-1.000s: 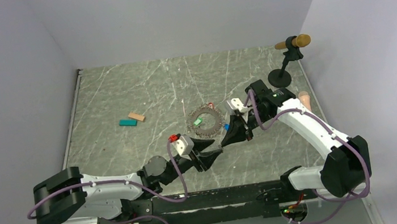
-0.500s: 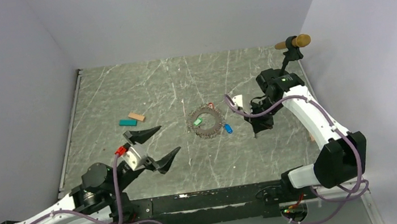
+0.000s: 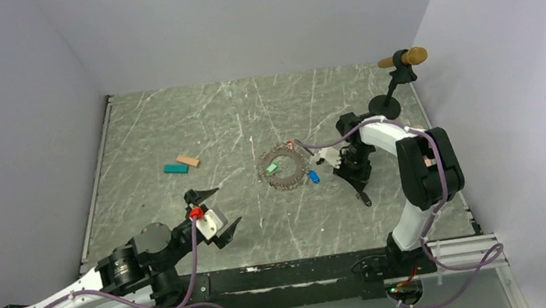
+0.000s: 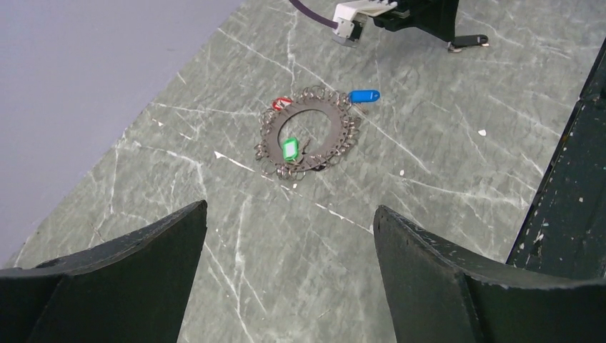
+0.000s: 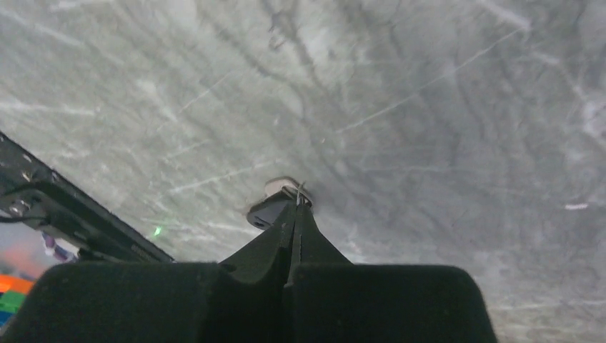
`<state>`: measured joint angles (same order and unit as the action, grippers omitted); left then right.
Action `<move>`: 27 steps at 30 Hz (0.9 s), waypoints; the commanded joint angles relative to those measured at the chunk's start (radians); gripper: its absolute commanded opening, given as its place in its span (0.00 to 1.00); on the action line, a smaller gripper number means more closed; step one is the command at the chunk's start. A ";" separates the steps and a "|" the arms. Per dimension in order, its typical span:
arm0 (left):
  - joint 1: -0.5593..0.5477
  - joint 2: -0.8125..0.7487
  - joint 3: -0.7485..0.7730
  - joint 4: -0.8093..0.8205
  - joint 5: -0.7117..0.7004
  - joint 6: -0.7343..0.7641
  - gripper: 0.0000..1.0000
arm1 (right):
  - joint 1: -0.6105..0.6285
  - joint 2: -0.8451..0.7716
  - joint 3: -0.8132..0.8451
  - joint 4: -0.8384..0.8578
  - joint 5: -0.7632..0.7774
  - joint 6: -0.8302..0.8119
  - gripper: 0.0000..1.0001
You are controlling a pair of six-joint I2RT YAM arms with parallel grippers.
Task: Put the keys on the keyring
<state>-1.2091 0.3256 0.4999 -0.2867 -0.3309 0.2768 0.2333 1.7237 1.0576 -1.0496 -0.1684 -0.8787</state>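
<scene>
The dark grey keyring (image 3: 282, 169) lies flat mid-table; it also shows in the left wrist view (image 4: 309, 118). A green key (image 3: 272, 167) (image 4: 289, 148) lies on the ring. A red key (image 3: 290, 145) (image 4: 283, 103) lies at its far edge, and a blue key (image 3: 313, 176) (image 4: 363, 95) lies just to its right. My right gripper (image 3: 361, 190) (image 5: 294, 204) is right of the ring, tips down near the table, shut on a black key (image 5: 268, 211) (image 4: 468, 41). My left gripper (image 3: 227, 205) (image 4: 289, 211) is open and empty, near-left of the ring.
A teal block (image 3: 175, 168) and a tan block (image 3: 188, 161) lie at the left. A black round-based stand (image 3: 384, 105) holding a wooden-ended bar (image 3: 407, 57) stands at the far right. Grey walls close three sides.
Both grippers have left the keyring. The left arm has pulled back to the near left with its jaws open. The right arm has folded and set its shut gripper down right of the ring.
</scene>
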 commanded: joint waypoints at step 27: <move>-0.003 -0.016 0.040 -0.008 0.003 0.015 0.92 | 0.024 -0.030 0.013 0.130 -0.146 0.124 0.28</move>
<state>-1.2095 0.3138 0.5056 -0.3054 -0.3302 0.2798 0.2607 1.7462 1.0664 -0.9318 -0.2817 -0.7731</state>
